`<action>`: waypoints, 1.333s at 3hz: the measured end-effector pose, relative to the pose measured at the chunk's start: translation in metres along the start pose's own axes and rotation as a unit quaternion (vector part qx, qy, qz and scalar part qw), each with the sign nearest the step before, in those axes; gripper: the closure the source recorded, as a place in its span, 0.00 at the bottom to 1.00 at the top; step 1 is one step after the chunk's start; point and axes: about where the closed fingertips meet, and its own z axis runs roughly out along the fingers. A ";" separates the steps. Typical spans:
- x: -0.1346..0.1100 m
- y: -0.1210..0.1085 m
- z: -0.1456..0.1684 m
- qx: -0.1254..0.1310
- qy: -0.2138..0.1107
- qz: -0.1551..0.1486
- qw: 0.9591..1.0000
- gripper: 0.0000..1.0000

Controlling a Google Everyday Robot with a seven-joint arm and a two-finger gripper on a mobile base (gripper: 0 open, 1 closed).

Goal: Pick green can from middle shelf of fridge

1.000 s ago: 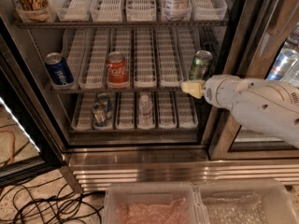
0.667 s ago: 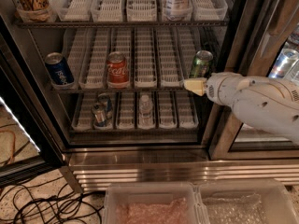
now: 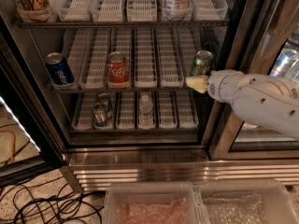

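Camera view showed us the fridge (image 3: 236, 55) with its door open and the middle shelf (image 3: 145, 80) lined with white slotted lane trays. On that shelf the green can (image 3: 202, 62) stood upright at the far right end, near the dark door frame. The red cola can (image 3: 117, 69) stood upright a few lanes to its left, and the blue can (image 3: 59, 70) stood at the far left end, tilted slightly.

The white arm (image 3: 261, 99) reached in from the right, and the gripper (image 3: 196, 83), pale yellow at its tip, sat just below and in front of the green can's base, level with the shelf's front edge. We could not tell whether the gripper touched the can, but it was partly open (though only one pale tip showed).

On the rack below we saw two small cans (image 3: 100, 112) and a small bottle (image 3: 145, 109). Two clear plastic bins (image 3: 154, 192) sat on the floor in front, with dark cables (image 3: 42, 204) to their left.
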 end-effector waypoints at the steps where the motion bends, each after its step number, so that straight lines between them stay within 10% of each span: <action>1: -0.002 0.000 0.002 0.003 -0.003 -0.003 1.000 0.24; 4: -0.009 -0.003 0.009 0.015 -0.012 -0.009 1.000 0.24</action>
